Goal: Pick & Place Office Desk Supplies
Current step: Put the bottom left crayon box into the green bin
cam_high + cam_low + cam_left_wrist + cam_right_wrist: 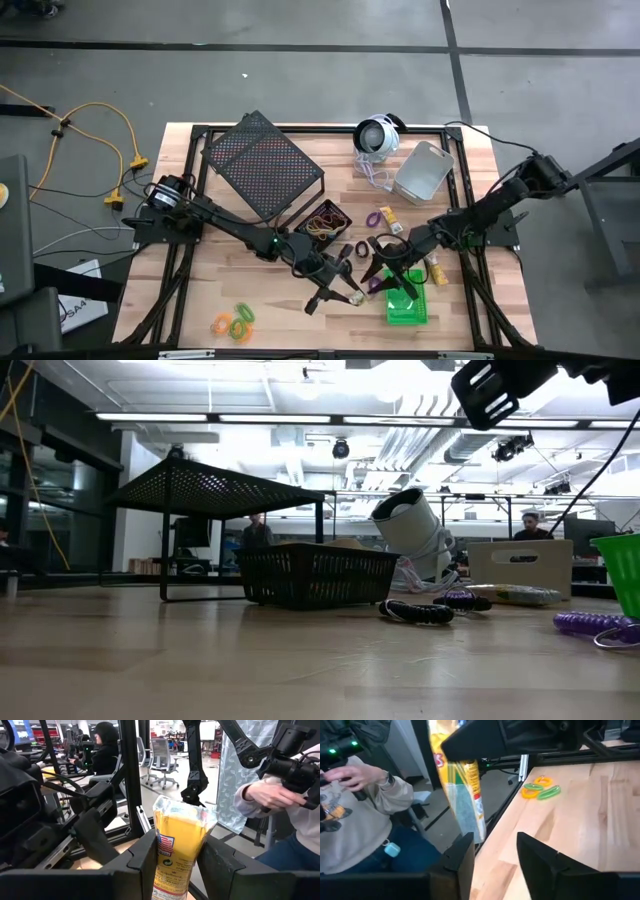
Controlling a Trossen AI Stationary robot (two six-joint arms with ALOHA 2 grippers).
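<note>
Yellow packet (176,851) pinched in left gripper (175,862) above table (250,290); right gripper (495,852) parted, empty, nearby.

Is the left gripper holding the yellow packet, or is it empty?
Holding. In the left wrist view the yellow packet stands clamped between the left gripper fingers, lifted above the table.

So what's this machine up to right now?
Two robot arms are sorting small desk supplies on a wooden table. The left end effector is clamped on a little yellow packet, lifted near the table's front edge. The right end effector hangs open just opposite, holding nothing, beside the green bin. Orange and green elastic loops lie loose on the table.
</note>
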